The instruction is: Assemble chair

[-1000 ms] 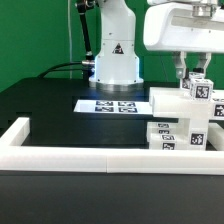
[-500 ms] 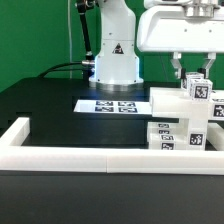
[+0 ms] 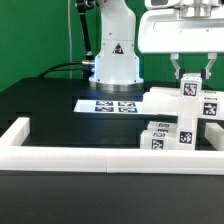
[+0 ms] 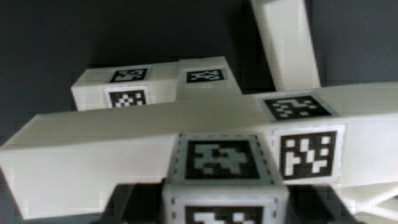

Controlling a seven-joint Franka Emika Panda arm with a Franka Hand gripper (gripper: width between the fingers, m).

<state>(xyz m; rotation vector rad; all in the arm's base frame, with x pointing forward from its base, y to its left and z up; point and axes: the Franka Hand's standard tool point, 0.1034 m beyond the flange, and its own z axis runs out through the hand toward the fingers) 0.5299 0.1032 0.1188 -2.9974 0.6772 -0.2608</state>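
While its two fingers pinch the top of a white square bar [image 3: 187, 88], the gripper [image 3: 190, 68] holds it upright in the chair [image 3: 180, 128], near the exterior view's right. These tagged plastic blocks look rigid, light and smooth, best gripped across flat opposite faces.

No readable text, only tags

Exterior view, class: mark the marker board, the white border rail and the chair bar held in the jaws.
marker board [image 3: 108, 104], exterior view, on its printed tags.
white border rail [image 3: 70, 157], exterior view, on its long front face.
chair bar [image 3: 187, 88], exterior view, on the tagged face just below the jaws.
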